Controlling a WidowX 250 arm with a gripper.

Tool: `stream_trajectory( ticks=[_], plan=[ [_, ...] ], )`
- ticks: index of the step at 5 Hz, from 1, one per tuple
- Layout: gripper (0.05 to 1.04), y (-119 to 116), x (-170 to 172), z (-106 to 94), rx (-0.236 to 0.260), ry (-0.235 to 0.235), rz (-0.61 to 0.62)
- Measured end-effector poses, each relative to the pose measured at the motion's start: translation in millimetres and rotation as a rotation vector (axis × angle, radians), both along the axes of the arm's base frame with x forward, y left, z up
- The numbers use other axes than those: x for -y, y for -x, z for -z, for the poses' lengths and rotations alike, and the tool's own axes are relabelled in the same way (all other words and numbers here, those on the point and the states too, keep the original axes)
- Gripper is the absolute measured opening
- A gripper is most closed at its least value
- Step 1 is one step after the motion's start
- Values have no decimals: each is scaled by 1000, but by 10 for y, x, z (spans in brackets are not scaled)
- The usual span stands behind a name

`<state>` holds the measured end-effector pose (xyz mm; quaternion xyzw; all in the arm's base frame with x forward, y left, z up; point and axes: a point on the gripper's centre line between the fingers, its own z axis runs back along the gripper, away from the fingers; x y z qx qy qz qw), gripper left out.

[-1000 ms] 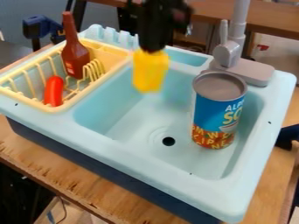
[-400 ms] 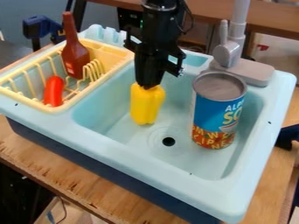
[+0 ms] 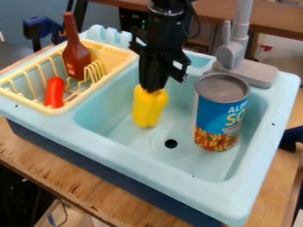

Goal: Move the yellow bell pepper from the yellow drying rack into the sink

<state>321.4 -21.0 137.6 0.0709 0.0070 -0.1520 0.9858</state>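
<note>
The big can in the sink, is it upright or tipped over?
Upright: the can stands in the sink, its round grey top facing up.

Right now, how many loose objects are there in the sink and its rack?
4: the yellow toy held in the claw and the can on the right, both in the basin; the brown bottle and the red toy, both in the rack. Others may be hidden.

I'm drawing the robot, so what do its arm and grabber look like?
The arm is black, with a shiny silvery ring near the top and a thin, dark cable curving beside it. The end effector is black too, narrowing downward, below chunky bits sticking out sideways.
</note>
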Motion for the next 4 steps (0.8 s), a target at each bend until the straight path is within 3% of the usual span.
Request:
stream_trajectory(
  ticks=[1, 2, 3, 4],
  plan=[
    [387, 57, 2, -14, -39, 1, -13],
    [685, 81, -5, -78, -57, -6, -40],
    [959, 138, -23, -227, -35, -7, -62],
    [1009, 233, -32, -423, -12, -4, -72]
  ],
)
